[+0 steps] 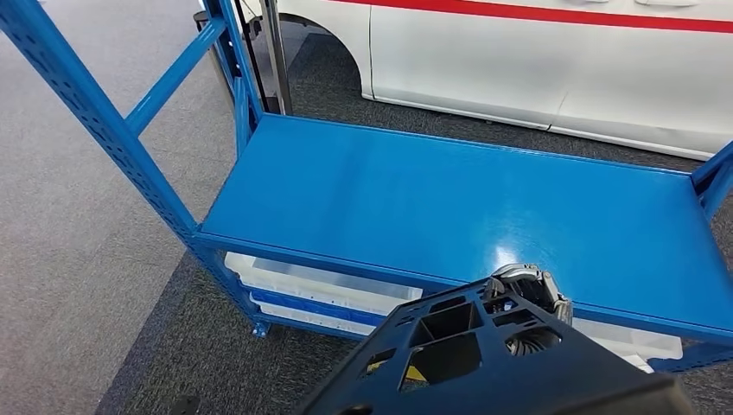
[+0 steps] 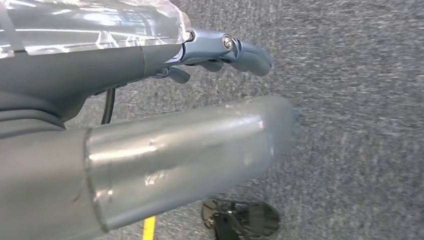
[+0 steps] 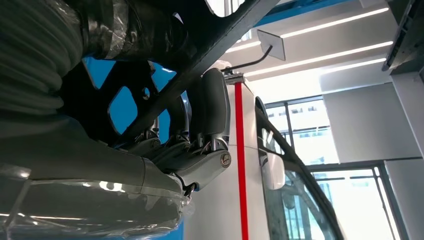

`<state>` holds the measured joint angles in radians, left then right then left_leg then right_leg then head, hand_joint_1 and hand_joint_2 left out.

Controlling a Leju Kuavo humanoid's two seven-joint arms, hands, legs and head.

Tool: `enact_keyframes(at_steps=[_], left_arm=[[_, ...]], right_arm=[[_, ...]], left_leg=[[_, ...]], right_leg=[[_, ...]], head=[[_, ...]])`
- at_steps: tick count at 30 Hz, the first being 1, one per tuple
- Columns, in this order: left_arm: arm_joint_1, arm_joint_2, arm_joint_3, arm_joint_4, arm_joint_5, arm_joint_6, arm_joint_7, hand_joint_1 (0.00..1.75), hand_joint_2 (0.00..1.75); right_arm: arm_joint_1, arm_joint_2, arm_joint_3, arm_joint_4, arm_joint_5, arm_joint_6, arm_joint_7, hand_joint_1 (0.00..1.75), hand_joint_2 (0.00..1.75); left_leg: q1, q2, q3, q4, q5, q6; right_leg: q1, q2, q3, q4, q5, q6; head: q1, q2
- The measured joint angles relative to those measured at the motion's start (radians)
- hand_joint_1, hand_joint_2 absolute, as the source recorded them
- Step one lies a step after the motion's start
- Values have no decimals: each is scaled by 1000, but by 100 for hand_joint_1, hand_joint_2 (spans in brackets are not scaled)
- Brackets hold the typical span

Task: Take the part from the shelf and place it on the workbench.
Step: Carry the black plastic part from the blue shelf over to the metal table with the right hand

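Robot view from the head comes first: a black part (image 1: 484, 354), flat and with many cut-out windows, is lifted in the near right of the scene, just in front of the blue shelf (image 1: 415, 190). The right robot hand (image 1: 529, 290) holds it at its far edge, with the shiny fingers coming over the top of the plate, so the part hangs free of the shelf board and does not rest on it. White trays (image 1: 320, 290) lie on the lower level of the shelf, and a white car with a red stripe (image 1: 553, 60) stands far behind. I judge that the part is already taken from the shelf and the carrying to the desk is the step in hand; no desk is seen from here. In the left wrist view, the left robot hand (image 2: 220, 55) hangs over the grey carpet (image 2: 360, 125) with nothing in it; its fingers look loosely curved, and I cannot tell surely how wide they are. In the right wrist view, the fingers (image 3: 212, 107) of the right robot hand press against the underside and edge of the black part, with the thumb side above, which seems a clamp grip chosen because the plate is thin and wide.
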<state>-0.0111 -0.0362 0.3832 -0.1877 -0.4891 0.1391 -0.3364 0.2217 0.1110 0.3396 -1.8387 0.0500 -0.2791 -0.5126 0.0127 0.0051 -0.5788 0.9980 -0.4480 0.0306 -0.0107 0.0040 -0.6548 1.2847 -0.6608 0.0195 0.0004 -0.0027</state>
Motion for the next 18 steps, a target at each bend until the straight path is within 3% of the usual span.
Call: enact_keyframes(at_steps=[1, 2, 4, 6, 9, 10, 12, 14, 15, 16, 17, 18], left_arm=[[0, 0, 1, 0, 0, 0, 3, 0, 0], [0, 0, 2, 0, 0, 0, 5, 0, 0], [0, 0, 7, 0, -1, -1, 9, 0, 0], [0, 0, 13, 0, -3, -1, 10, 0, 0], [1, -1, 17, 0, -8, -2, 7, 0, 0], [2, -1, 17, 0, -10, -2, 6, 0, 0], [3, -2, 17, 0, -12, -2, 5, 0, 0], [3, -2, 17, 0, -14, -2, 4, 0, 0], [3, -2, 17, 0, -14, -2, 4, 0, 0], [2, -2, 17, 0, -14, -3, 4, 0, 0], [3, -2, 17, 0, -14, -3, 4, 0, 0], [2, -3, 17, 0, -15, -4, 4, 0, 0]], right_arm=[[4, 0, 0, 0, -4, 1, -3, 129, 175], [6, 0, 0, -2, -7, 2, -5, 129, 175], [7, 0, 2, -6, -13, 3, -9, 129, 175], [10, 0, 3, -11, -17, 3, -13, 129, 175], [15, 0, 5, -19, -21, 3, -17, 129, 175], [16, 0, 6, -20, -22, 3, -17, 129, 175], [18, 0, 8, -24, -24, 2, -18, 129, 175], [21, 0, 9, -28, -27, 0, -19, 129, 175], [23, 0, 9, -29, -29, -2, -19, 129, 175], [24, 0, 9, -29, -30, -5, -19, 129, 175], [25, 0, 9, -30, -31, -7, -20, 129, 175], [27, 0, 9, -30, -32, -9, -20, 129, 175]], left_leg=[[1, 1, -8, 3, 4, -2], [2, 1, -16, 7, 8, -4], [4, 1, -32, 19, 14, -12], [4, 0, -42, 29, 21, -23], [5, -2, -48, 31, 34, -46], [7, -3, -54, 40, 21, -52], [10, -3, -77, 104, -53, -59], [10, -3, -105, 222, -142, -64], [10, -3, -110, 272, -160, -65], [10, -3, -103, 297, -157, -64], [10, -3, -80, 286, -135, -61], [8, -4, -40, 241, -107, -56]], right_leg=[[-4, -1, 11, 5, 7, 4], [-8, -1, 38, -27, 31, 8], [-15, -2, 124, -155, 80, 12], [-12, 1, 173, -242, 97, 6], [-6, 2, 162, -253, 108, -17], [-7, 0, 154, -253, 116, -27], [-8, -3, 136, -256, 135, -47], [-4, -5, 112, -254, 152, -55], [-1, -6, 99, -252, 160, -56], [1, -7, 86, -249, 168, -56], [4, -8, 74, -245, 175, -56], [6, -8, 62, -241, 181, -55]], head=[[0, 0], [0, 0], [0, 0], [-1, 0], [-1, 0], [-2, 0], [-2, 0], [-2, 0], [-2, 0], [-2, 0], [-2, 0], [-2, 0]])
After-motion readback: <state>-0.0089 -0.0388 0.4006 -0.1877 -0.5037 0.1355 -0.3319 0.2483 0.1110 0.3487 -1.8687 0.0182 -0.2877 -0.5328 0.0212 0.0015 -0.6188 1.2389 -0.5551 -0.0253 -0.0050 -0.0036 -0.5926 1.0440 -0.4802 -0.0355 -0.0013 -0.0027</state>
